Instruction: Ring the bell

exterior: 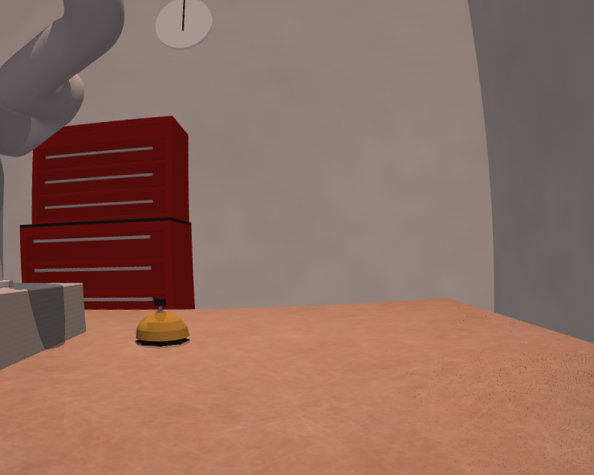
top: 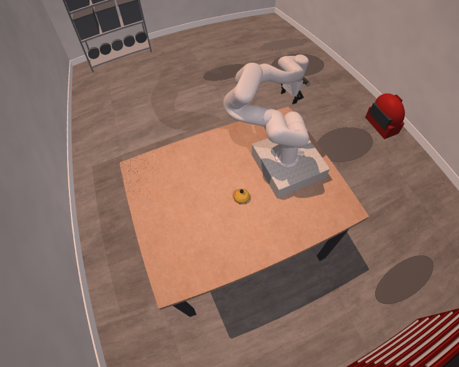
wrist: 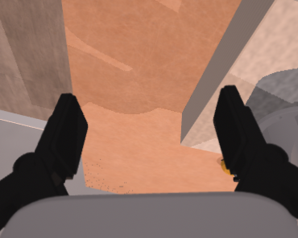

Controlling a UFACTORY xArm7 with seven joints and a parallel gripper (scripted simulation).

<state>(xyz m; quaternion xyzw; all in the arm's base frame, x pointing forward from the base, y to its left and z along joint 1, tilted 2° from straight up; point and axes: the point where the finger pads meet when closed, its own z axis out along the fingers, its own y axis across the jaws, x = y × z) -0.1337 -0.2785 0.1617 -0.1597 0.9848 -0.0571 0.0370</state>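
Note:
The yellow bell (top: 241, 196) (exterior: 162, 328) stands upright on the orange table (top: 182, 245) (exterior: 338, 388), a little in front of the arm's base. Its small black button (top: 241, 191) (exterior: 159, 302) is up and nothing touches it. My gripper (top: 290, 93) (wrist: 148, 106) is open and empty. It hangs high in the air behind the arm's base, far from the bell, and is out of the exterior view. In the wrist view only a yellow sliver of the bell (wrist: 222, 166) shows beside the right finger; the rest is hidden.
The arm stands on a grey block (top: 301, 173) (exterior: 11, 317) (wrist: 208, 88) at the table's far right side, close to the bell. A red tool chest (exterior: 108, 229) (top: 427, 340), a red machine (top: 386, 114) and a shelf (top: 107, 23) stand off the table.

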